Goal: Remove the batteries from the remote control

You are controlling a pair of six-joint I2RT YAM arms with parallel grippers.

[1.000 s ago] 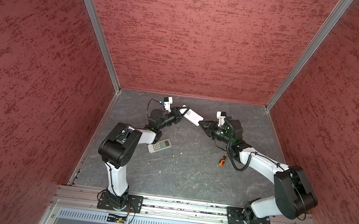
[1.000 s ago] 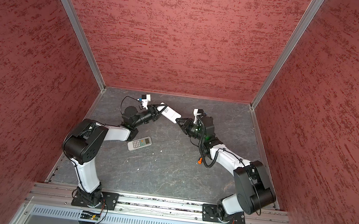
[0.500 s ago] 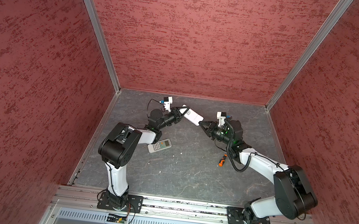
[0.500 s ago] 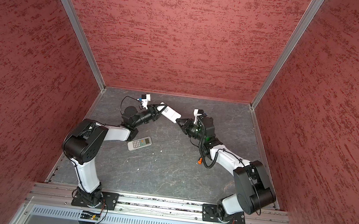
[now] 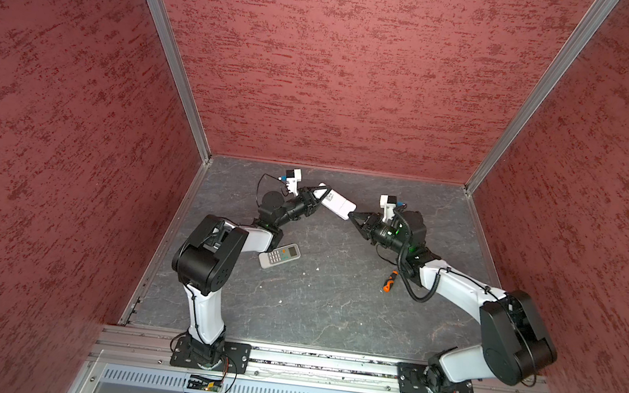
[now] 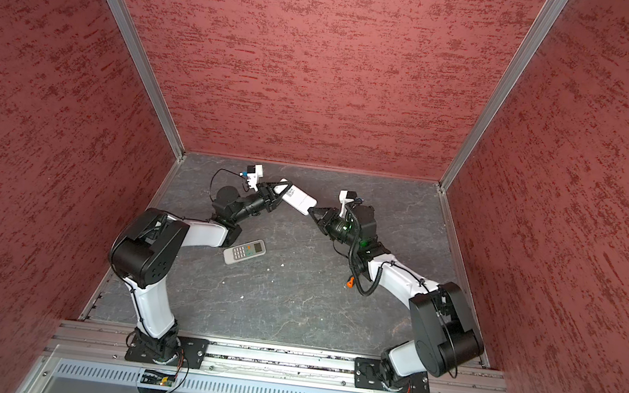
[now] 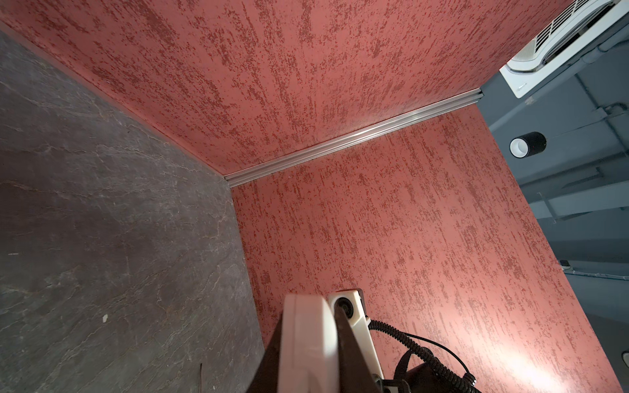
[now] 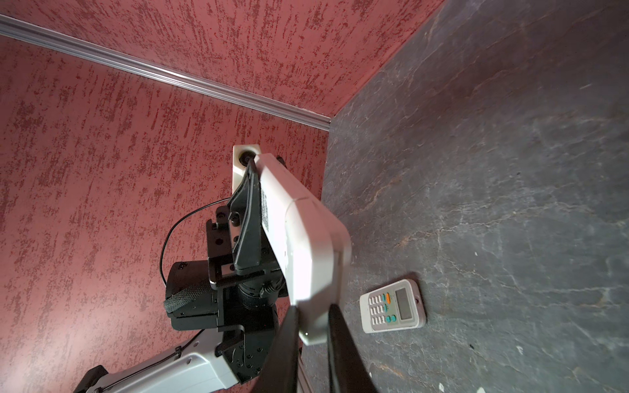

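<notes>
Jaws of the right gripper (image 5: 355, 215) have narrowed since a second ago and now pinch the near end of the held remote (image 5: 338, 204); both arms are otherwise unmoved. At the far end the left gripper (image 5: 315, 195) clamps it, clear of the table (image 5: 332, 308).

Count: two remotes, one screwdriver (image 5: 390, 280).

Condition of the held remote: white, oblong, tilted, its back face showing a printed label and a cover seam. No view shows the batteries.

Lying flat below the left gripper, well apart, is the second remote (image 5: 279, 256), keypad up. The screwdriver lies in front of the right gripper, beside its forearm.
</notes>
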